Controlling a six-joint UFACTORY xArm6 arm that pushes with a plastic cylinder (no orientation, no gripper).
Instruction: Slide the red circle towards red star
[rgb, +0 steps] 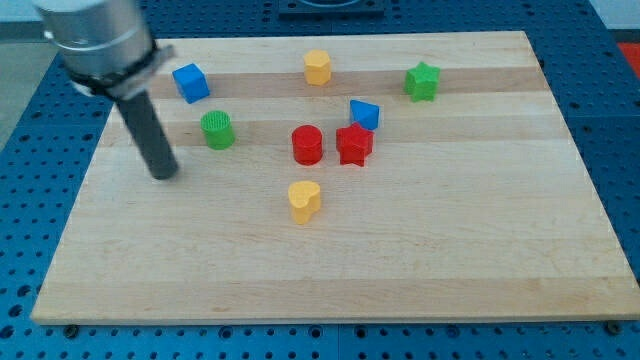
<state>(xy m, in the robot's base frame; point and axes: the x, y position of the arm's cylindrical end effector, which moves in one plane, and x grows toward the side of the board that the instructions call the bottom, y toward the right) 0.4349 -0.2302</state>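
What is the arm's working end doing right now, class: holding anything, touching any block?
My tip: a bare rod, holding nothing, touching no block; it sits at the view's left, left of and slightly below the green circle.

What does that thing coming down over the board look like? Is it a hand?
No hand. At the view's top left there is a blurred, thick grey metallic cylinder with a darker band at its lower edge. A straight, dark, round rod hangs from it, ending in my tip. I can make out no cables or markings.
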